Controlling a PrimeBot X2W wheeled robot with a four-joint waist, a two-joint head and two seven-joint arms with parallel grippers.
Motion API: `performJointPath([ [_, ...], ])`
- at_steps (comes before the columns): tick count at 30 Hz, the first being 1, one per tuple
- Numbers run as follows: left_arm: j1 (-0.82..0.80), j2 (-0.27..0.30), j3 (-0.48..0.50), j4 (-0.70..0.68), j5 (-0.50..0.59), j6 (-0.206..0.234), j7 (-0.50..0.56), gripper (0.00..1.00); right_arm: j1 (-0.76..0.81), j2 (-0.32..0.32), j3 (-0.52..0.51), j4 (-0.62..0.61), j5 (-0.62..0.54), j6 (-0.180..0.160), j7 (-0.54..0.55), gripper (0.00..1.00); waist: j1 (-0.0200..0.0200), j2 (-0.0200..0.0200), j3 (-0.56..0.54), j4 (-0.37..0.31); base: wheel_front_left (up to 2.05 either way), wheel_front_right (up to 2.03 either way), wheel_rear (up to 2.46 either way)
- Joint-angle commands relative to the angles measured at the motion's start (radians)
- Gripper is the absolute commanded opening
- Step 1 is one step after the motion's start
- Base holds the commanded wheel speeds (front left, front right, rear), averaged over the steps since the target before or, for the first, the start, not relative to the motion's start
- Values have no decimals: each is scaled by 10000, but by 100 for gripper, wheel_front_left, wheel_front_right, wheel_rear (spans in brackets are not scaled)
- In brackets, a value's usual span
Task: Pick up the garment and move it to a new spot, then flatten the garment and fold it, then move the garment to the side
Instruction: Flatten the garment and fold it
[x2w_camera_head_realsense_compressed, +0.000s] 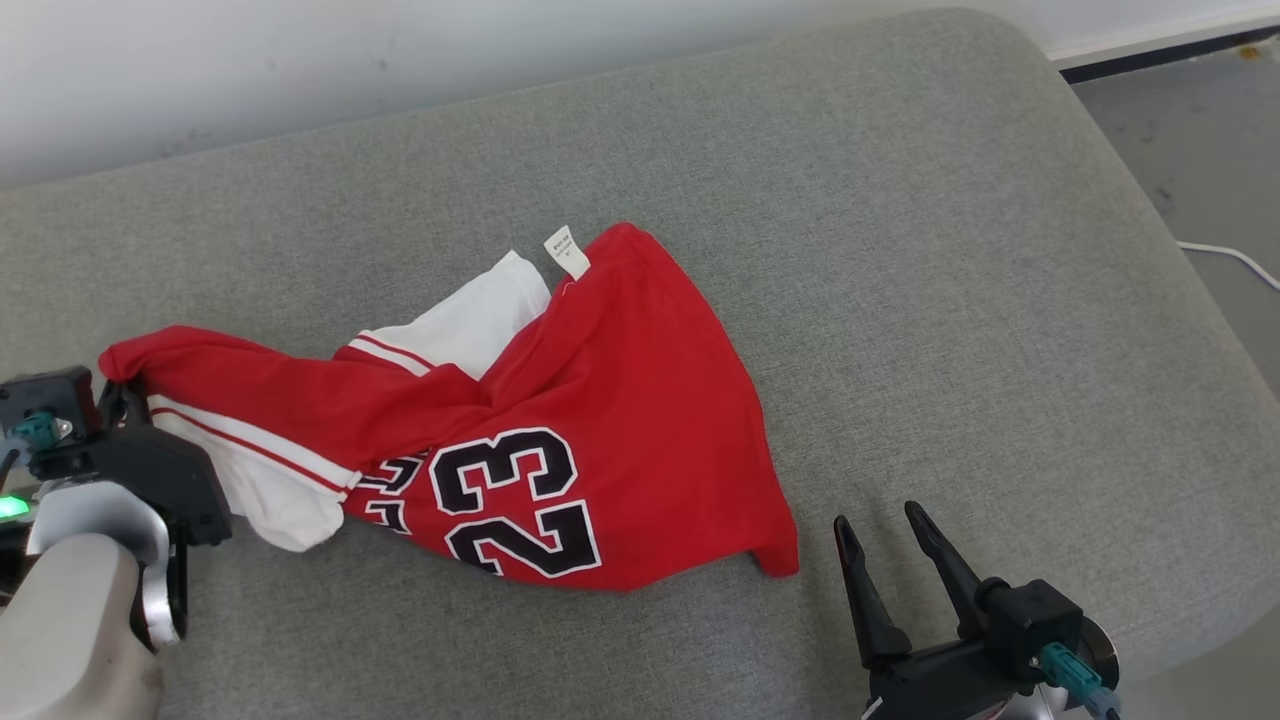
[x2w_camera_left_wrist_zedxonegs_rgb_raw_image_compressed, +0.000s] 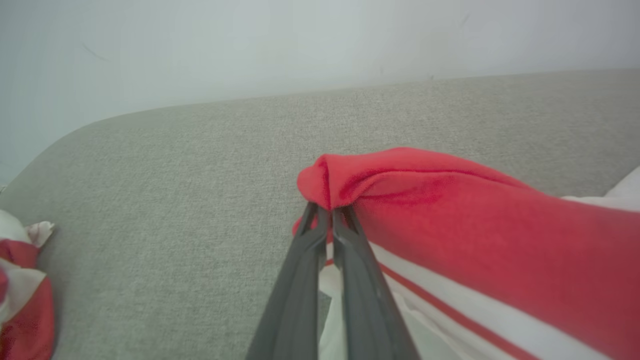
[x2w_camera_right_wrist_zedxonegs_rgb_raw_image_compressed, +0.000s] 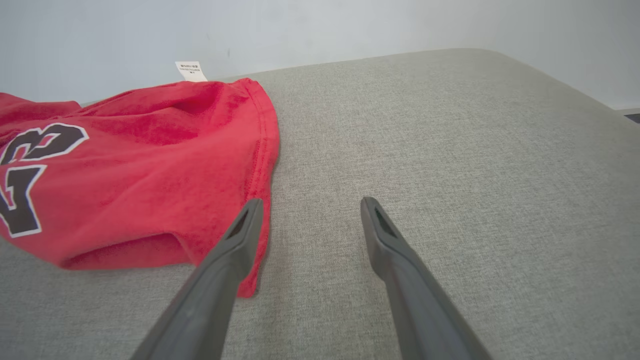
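The garment (x2w_camera_head_realsense_compressed: 600, 420) is a red jersey with white striped sleeves and a black 23, lying crumpled on the grey cushion (x2w_camera_head_realsense_compressed: 900, 250). At the far left my left gripper (x2w_camera_head_realsense_compressed: 125, 385) is shut on the jersey's red left end. In the left wrist view its two fingers pinch a bunched red fold (x2w_camera_left_wrist_zedxonegs_rgb_raw_image_compressed: 330, 207) of the garment (x2w_camera_left_wrist_zedxonegs_rgb_raw_image_compressed: 475, 235). My right gripper (x2w_camera_head_realsense_compressed: 880, 520) stands open just right of the jersey's lower right corner, with nothing between its fingers. In the right wrist view that gripper (x2w_camera_right_wrist_zedxonegs_rgb_raw_image_compressed: 310, 205) hovers beside the red hem (x2w_camera_right_wrist_zedxonegs_rgb_raw_image_compressed: 260, 165).
A white care label (x2w_camera_head_realsense_compressed: 566, 250) sticks up at the garment's top. The cushion's rounded right edge drops to a grey floor (x2w_camera_head_realsense_compressed: 1190, 150) with a white cable (x2w_camera_head_realsense_compressed: 1235, 258). A pale wall (x2w_camera_head_realsense_compressed: 300, 60) runs behind. A red and white cloth (x2w_camera_left_wrist_zedxonegs_rgb_raw_image_compressed: 22, 295) shows at the left wrist view's left edge.
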Motion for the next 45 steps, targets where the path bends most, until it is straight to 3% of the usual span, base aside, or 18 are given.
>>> performJointPath([
  [1, 33, 53, 23, 117, 48, 98, -80, 0, -70, -6, -5, 31, 23, -26, -39, 100, -3, -2, -66, 102, 0, 0, 0],
  [5, 290, -91, -83, 446, -149, -182, 69, 0, -29, -8, 68, 151, 21, -26, -58, 100, -3, -2, -328, 318, 0, 0, 0],
  [6, 319, -119, -140, 492, -145, -214, 62, 44, -17, -7, 80, 177, 29, -26, -58, 100, -3, -2, -418, 385, 0, 0, 0],
  [7, 361, -138, -178, 520, -126, -242, 52, 100, -8, -8, 123, 201, 36, -26, -57, 100, -3, -2, -501, 435, 0, 0, 0],
  [12, 649, -232, -404, 684, -56, -304, 53, 100, 127, -10, 218, 357, 97, -26, -26, 100, -3, -2, -1045, 667, 0, 0, 0],
  [17, 1210, -418, -405, 452, -193, -349, -620, 100, 394, -11, 124, 453, 139, -26, 10, 100, -3, -2, -1690, 900, 0, 0, 0],
  [21, 1963, -733, -205, -275, -394, -320, -1440, 100, 687, -10, -156, 425, 98, -26, 46, 100, -3, -2, -2171, 1181, 0, 0, 0],
  [26, 2900, -919, -108, -1560, -135, -396, -1734, 100, 911, -8, -541, 275, 4, -26, 101, 100, -3, -2, -2459, 1480, 0, 0, 0],
  [33, 4897, -1564, 948, -4480, 772, -564, -1738, 100, 1156, -8, -1105, 64, -93, -26, 151, 100, -3, -2, -2746, 1912, 0, 0, 0],
  [45, 6782, -2595, 2358, -5691, 2039, -1372, -1741, 100, 1220, -8, -1365, 53, 0, -26, 150, 100, -3, -2, -2979, 2161, 0, 0, 0],
])
